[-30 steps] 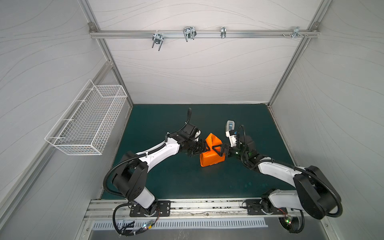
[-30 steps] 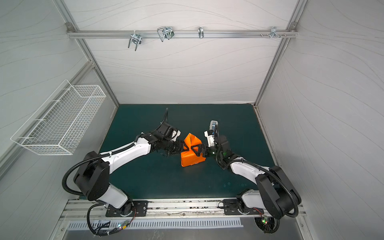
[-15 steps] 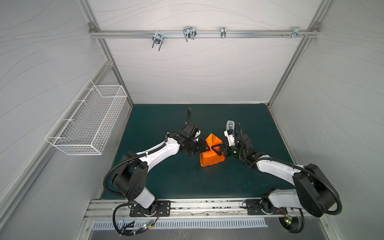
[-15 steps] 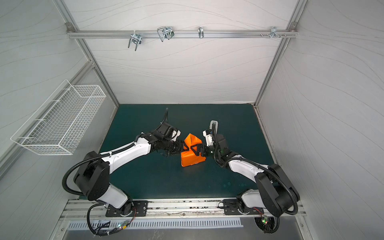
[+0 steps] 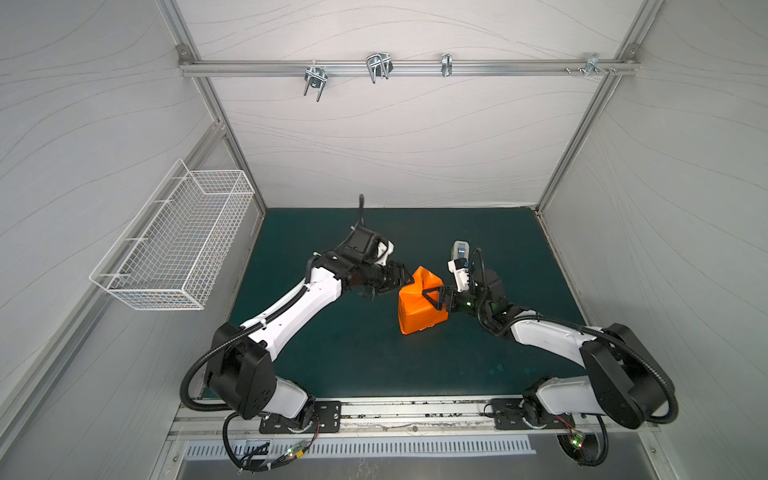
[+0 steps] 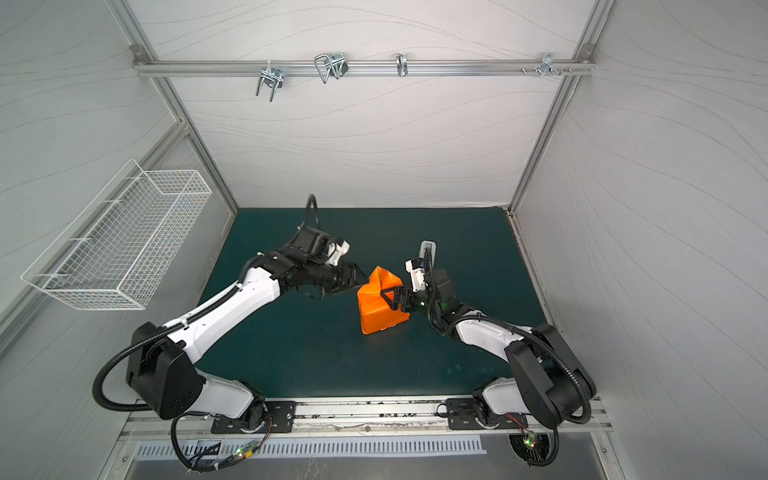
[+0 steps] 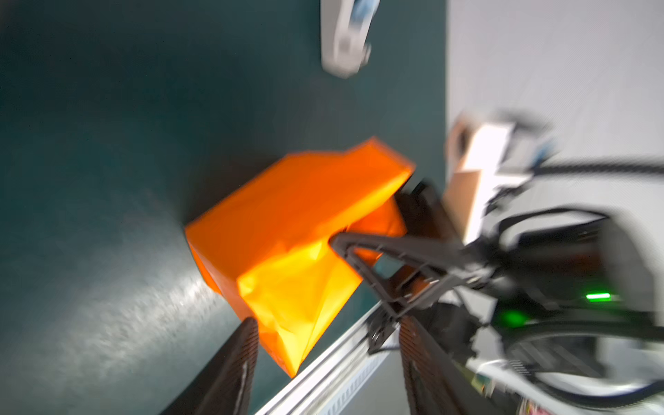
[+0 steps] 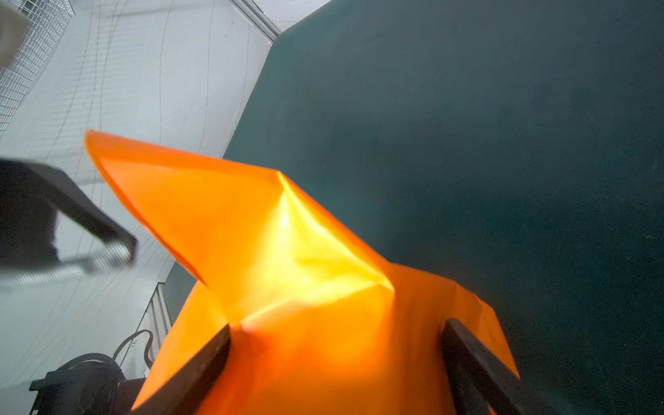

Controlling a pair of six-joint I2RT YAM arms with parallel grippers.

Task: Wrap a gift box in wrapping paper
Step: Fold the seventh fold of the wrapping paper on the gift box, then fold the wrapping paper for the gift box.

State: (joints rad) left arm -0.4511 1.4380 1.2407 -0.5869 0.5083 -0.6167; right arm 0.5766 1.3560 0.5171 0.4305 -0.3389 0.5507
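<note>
- Reaching in from the near left base with the left arm (image 5: 291, 309), shoulder block low, white forearm slanting up toward the middle.
- Pointing the left gripper (image 5: 404, 277) across at its partner, with jaws parted, both dark fingers (image 7: 237, 363) showing well apart in the left wrist view.
- Reaching in from the near right base with the right arm (image 5: 548, 337), elbow bent, forearm lying low.
- Facing the right gripper (image 5: 432, 297) back toward the left one, tips near each other in both top views.
- Showing the right jaws spread wide in the right wrist view.

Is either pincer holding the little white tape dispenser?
No, the tape dispenser stands by itself on the green mat, with nothing gripping it.
</note>
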